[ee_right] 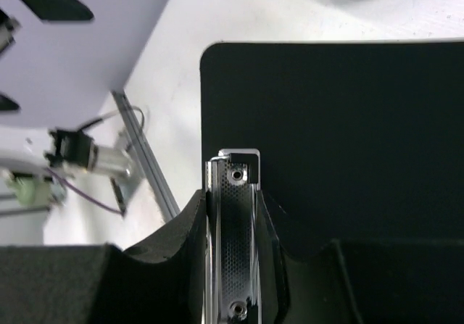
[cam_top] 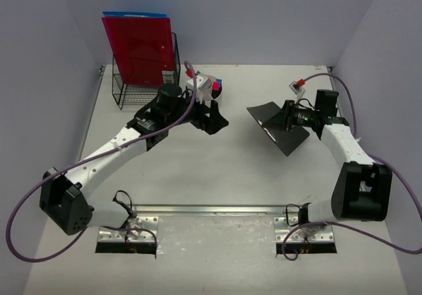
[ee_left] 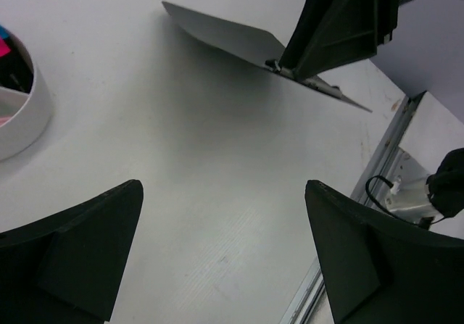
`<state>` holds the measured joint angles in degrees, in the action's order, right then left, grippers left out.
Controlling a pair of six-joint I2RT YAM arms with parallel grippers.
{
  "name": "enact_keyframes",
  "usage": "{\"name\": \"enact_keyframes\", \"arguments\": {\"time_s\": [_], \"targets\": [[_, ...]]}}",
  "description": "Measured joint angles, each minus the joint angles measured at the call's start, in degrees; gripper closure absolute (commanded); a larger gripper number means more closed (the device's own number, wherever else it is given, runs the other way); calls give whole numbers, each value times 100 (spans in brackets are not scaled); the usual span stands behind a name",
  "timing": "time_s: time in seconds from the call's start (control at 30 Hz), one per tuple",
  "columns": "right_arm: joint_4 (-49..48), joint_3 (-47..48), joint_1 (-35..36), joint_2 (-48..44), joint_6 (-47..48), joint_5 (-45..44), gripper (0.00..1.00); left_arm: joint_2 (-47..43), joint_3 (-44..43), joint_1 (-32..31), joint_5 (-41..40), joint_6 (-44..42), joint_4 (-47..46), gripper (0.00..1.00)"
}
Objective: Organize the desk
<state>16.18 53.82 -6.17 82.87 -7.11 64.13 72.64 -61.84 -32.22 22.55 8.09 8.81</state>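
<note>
Right now the desk (cam_top: 217, 176) is seen as a broad off-white top, walled in by pale lavender walls (cam_top: 39, 77) and edged at the near side by a silver rail (cam_top: 211, 210), with most of the clutter gathered along its far half. Over the right-hand part of it a black clipboard (cam_top: 280, 133) is being held by the right gripper (ee_right: 232, 280), whose jaws are clamped together on the board at its metal clip (ee_right: 232, 215). The board is carried at a tilt, one edge raised, with a shadow thrown on the surface below (whether its low corner touches the top cannot be told). A grip at the clip end is probably chosen because that is the stiffest, thickest part to pinch. Further left, the left gripper (ee_left: 221, 244) is poised high over bare surface near the middle, its jaws spread wide apart with nothing between them; it is pointed towards the clipboard, so a handover or a steadying catch looks to be in preparation. Just beside it a white round container (ee_left: 25, 125) is glimpsed, with pink and blue bits inside. At the back left corner a black wire rack (cam_top: 125, 84) is set against the wall, and a red folder (cam_top: 142, 47) is stood upright in it with a blue folder (cam_top: 132, 14) behind. That rack is judged the likely home for the clipboard, which is not yet filed.
</note>
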Motion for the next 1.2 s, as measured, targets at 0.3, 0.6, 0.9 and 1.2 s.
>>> {"name": "enact_keyframes", "arguments": {"time_s": [0.3, 0.6, 0.9, 1.2], "targets": [[-2121, -832, 37, -959, -2989, -872, 100, 1393, -1192, -1007, -760, 1149, -61, 8], [-2521, -875, 106, -1056, -3672, -1184, 100, 1801, -1245, -1359, -1319, 2391, 225, 11], [-2634, -930, 349, -1043, -3979, -1646, 100, 1825, -1294, -1601, -1715, 2844, 343, 11], [-2771, -1085, 557, -1006, -4093, -1813, 100, 2218, -1737, -1743, -1812, 3145, 344, 15]]}}
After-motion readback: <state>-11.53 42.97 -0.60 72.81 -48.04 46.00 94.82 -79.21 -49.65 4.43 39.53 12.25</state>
